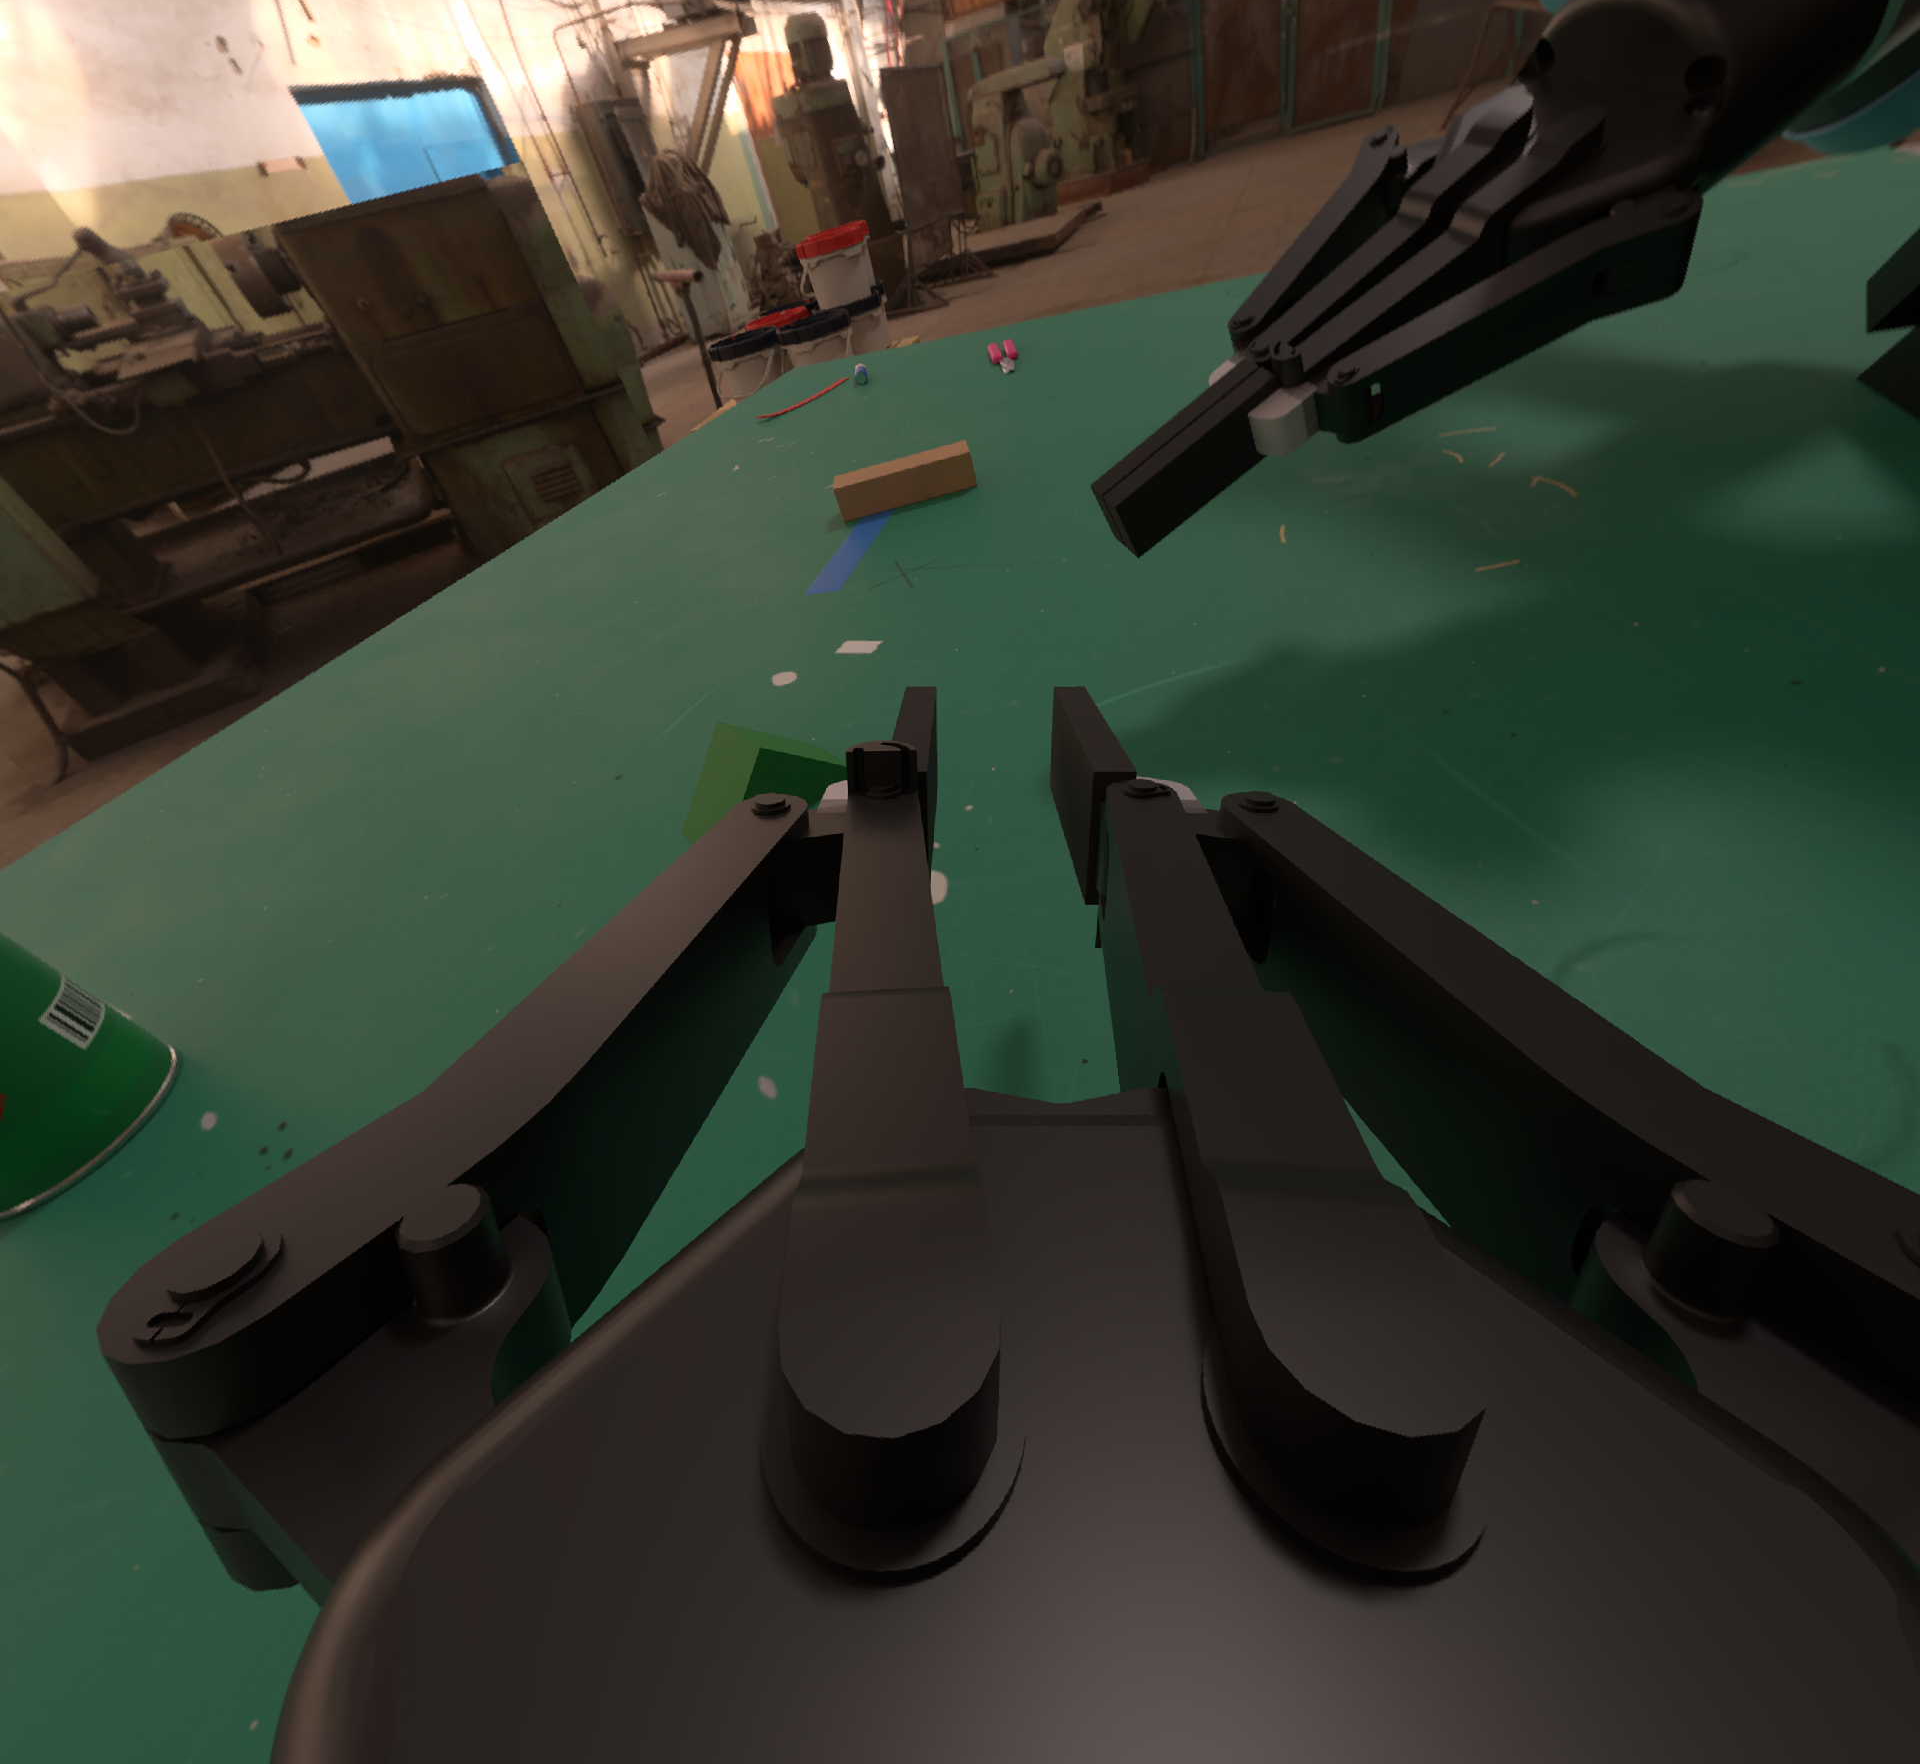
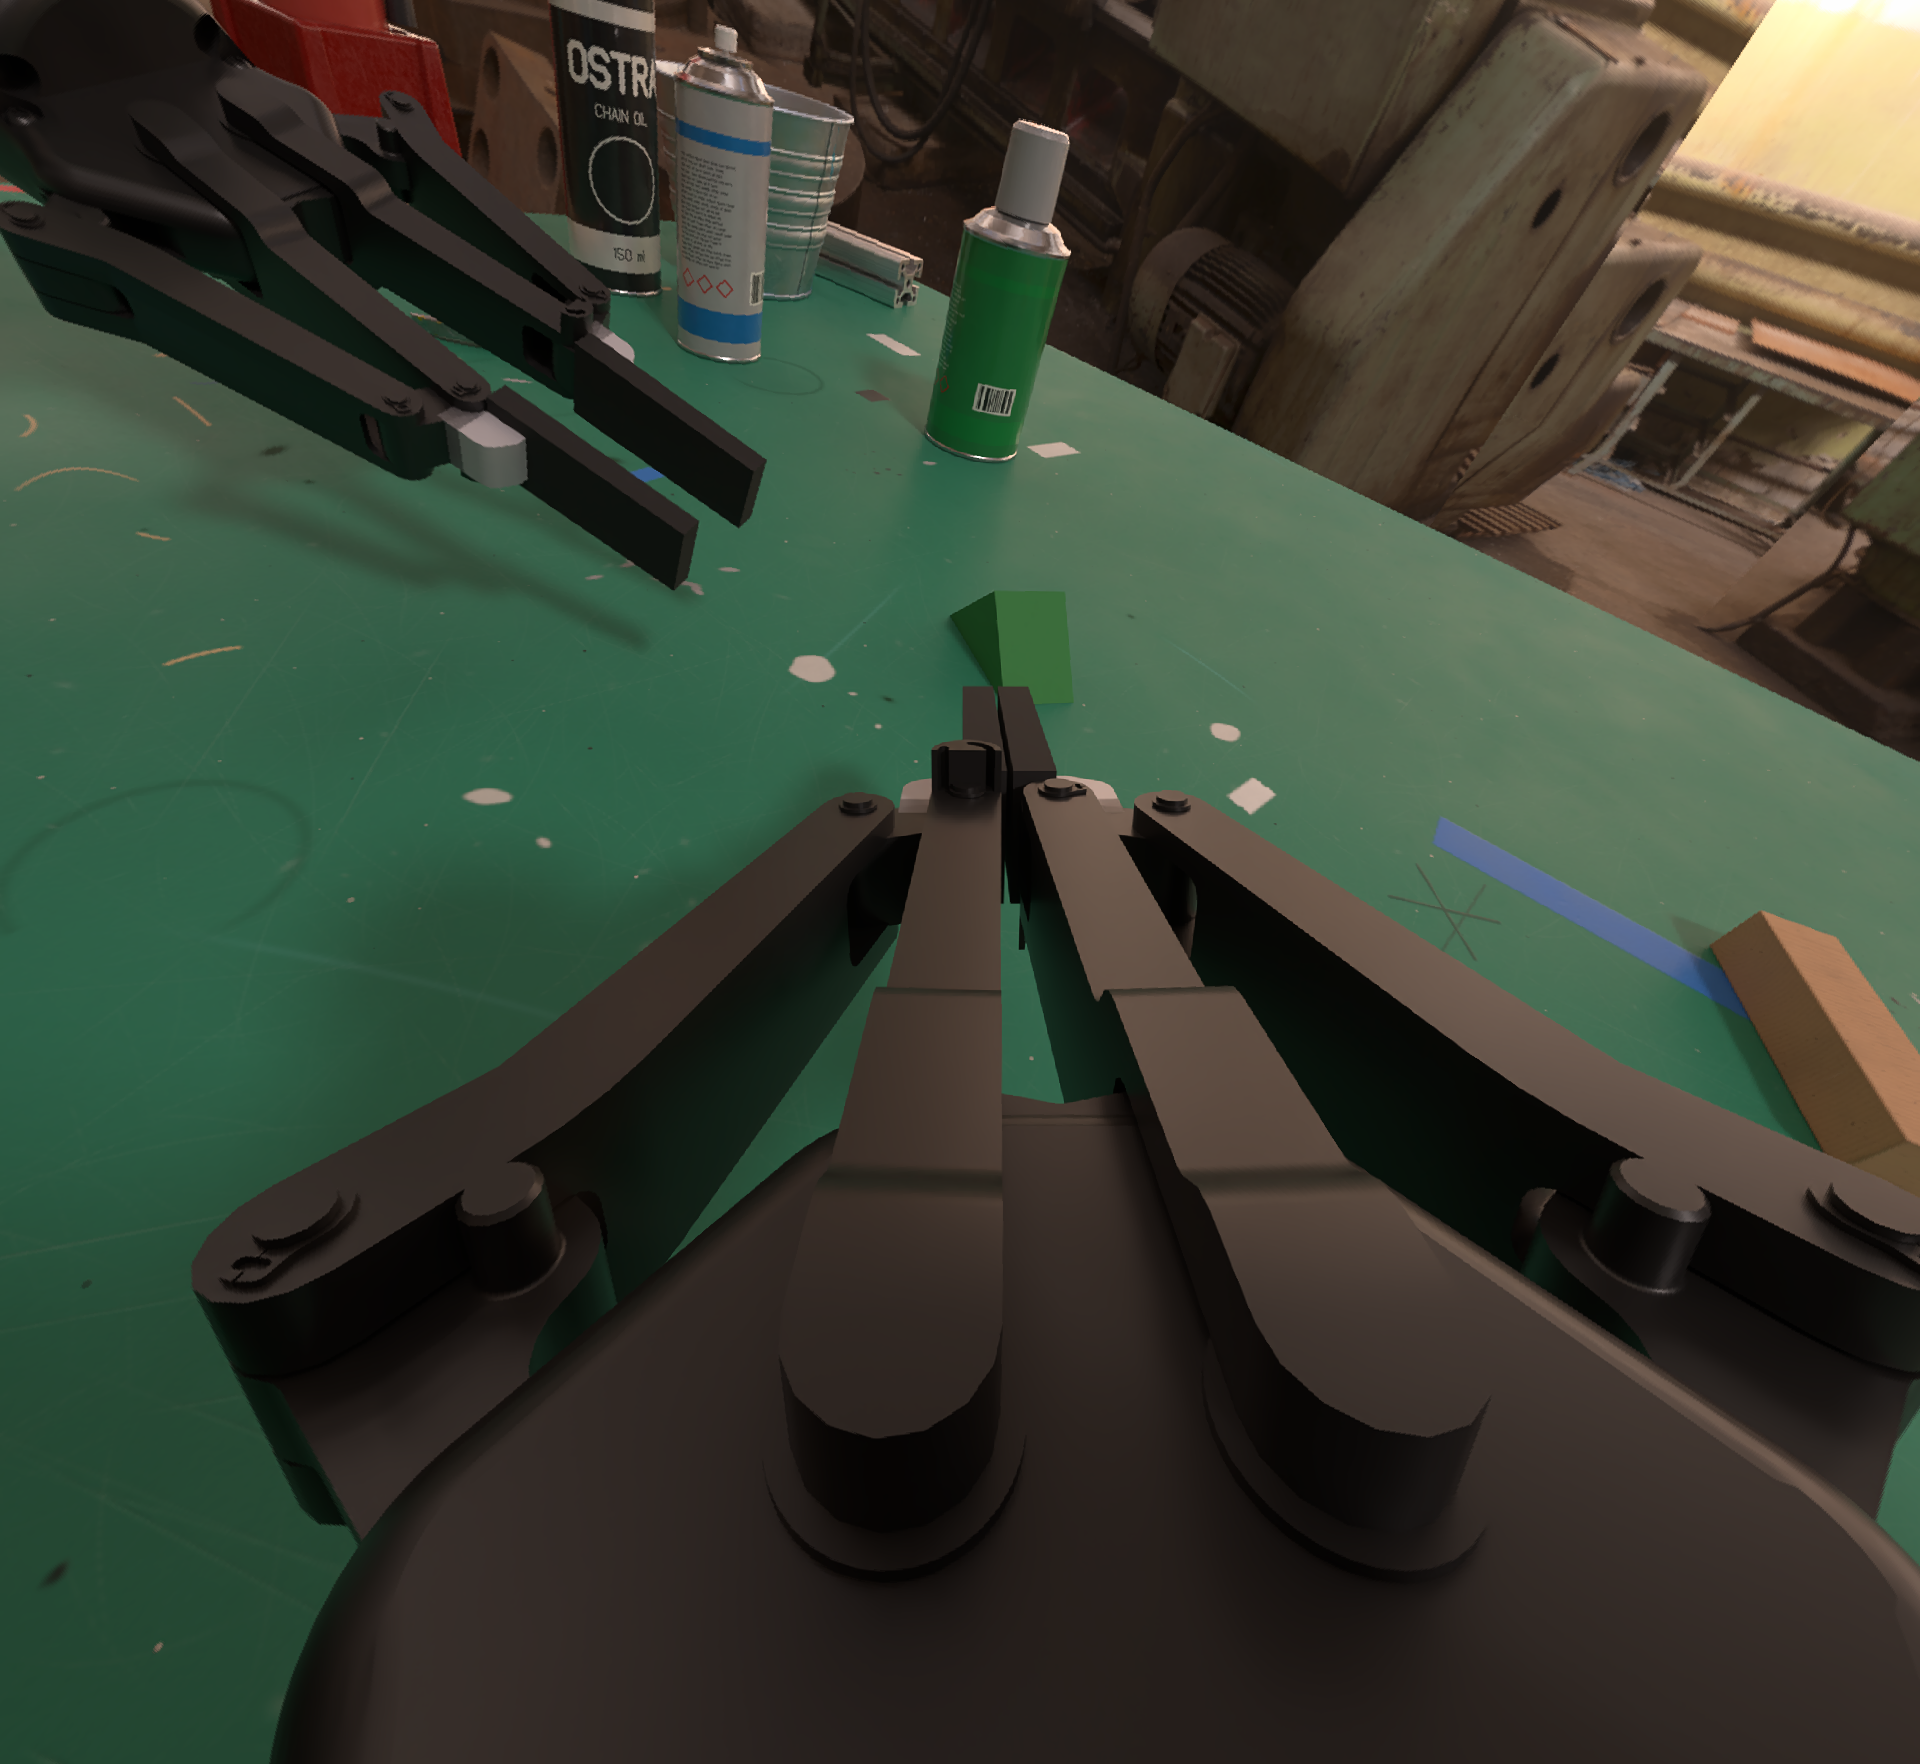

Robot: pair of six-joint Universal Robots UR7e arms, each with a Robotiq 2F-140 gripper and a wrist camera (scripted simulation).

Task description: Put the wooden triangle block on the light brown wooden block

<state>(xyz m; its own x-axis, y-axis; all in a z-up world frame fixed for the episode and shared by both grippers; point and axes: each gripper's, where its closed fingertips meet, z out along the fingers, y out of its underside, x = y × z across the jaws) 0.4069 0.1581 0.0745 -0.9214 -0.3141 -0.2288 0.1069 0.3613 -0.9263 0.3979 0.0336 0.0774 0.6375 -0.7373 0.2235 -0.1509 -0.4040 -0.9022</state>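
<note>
- While my left gripper point(image 1: 992, 738) hovers with fingers parted and empty, the green triangle block point(image 1: 764, 772) lies just left of its fingertips.
- My right gripper point(image 2: 1000, 722), fingers pressed together on nothing, points at it too.

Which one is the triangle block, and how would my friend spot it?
Start at the big green table. Near its middle, just beyond the tip of the shut right tool, lies the triangle block, a short way in front of the spray cans standing at the table's edge. It is the only wedge-shaped thing there, and it is green, while the other block is long, flat-sided and light brown.
</note>
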